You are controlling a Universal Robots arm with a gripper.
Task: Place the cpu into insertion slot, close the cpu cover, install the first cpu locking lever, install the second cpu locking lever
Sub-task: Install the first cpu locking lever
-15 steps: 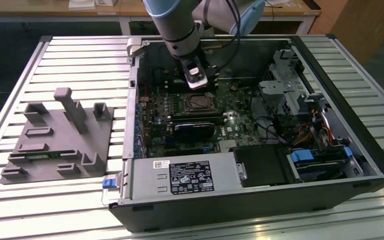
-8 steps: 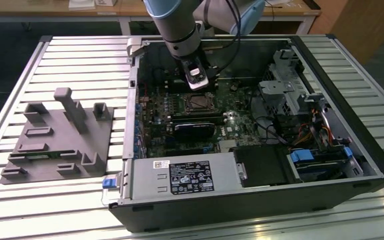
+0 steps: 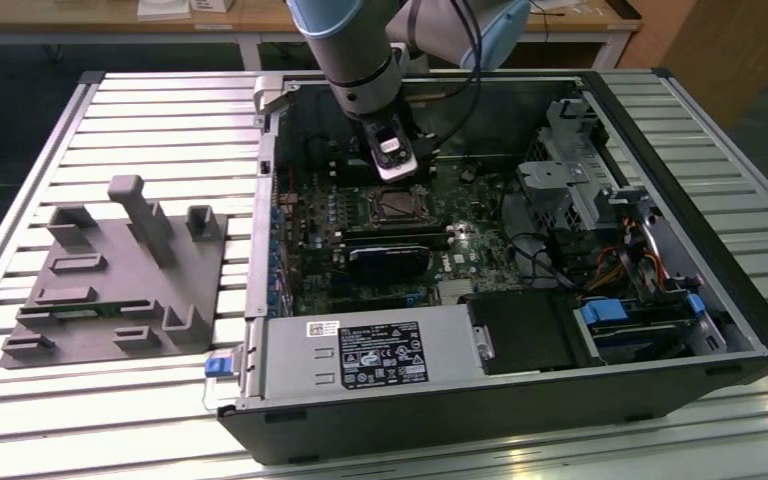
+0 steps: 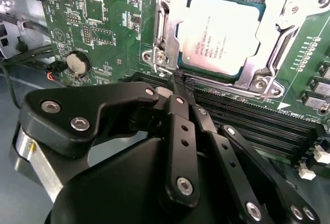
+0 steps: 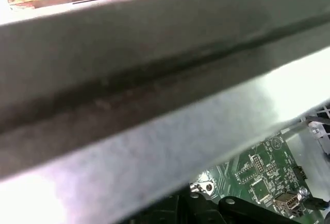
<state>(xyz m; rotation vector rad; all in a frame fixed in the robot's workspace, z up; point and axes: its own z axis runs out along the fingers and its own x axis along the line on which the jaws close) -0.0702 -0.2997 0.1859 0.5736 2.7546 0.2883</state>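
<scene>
The cpu [image 4: 221, 31], pale silvery with print on top, lies in the insertion slot [image 3: 395, 205] on the green board. The cpu cover [image 4: 260, 77], a silvery metal frame, lies flat around it. A thin metal locking lever [image 4: 158, 26] runs along the cover's side nearest the coin battery. My gripper [image 4: 181, 82] has its black fingers [image 4: 180, 131] shut together with nothing seen between them. The tips sit just off the socket's corner, by the lever's end. In the exterior view the gripper [image 3: 399, 172] hangs right above the slot's far edge.
Long black memory slots [image 4: 258, 116] lie beside the socket under my fingers. A coin battery [image 4: 77, 63] sits on the board. The open computer case [image 3: 704, 300] holds a power supply [image 3: 371, 350] and drive cage with cables [image 3: 584, 200]. A grey fixture [image 3: 117, 270] lies at the exterior view's left.
</scene>
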